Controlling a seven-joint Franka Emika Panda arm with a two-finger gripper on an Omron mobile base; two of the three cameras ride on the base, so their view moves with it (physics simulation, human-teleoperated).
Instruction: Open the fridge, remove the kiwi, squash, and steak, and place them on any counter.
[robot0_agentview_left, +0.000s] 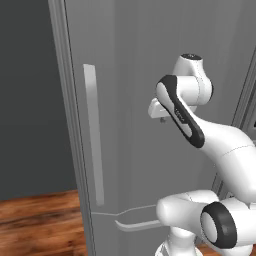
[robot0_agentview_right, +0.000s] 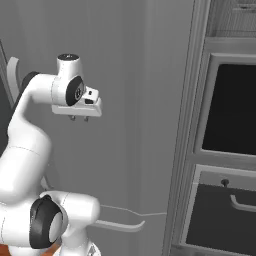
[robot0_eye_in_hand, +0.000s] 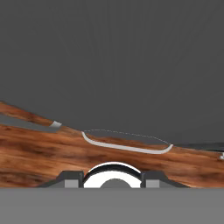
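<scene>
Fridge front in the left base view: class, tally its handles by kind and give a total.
vertical bar handle: 1
curved horizontal handle: 1
Total on the fridge: 2

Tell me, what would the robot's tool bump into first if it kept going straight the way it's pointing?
Probably the wooden floor. The tool points downward in front of the closed fridge, with the fridge's lower drawer handle close to that line. Depth is unclear, so it might graze that handle instead.
</scene>
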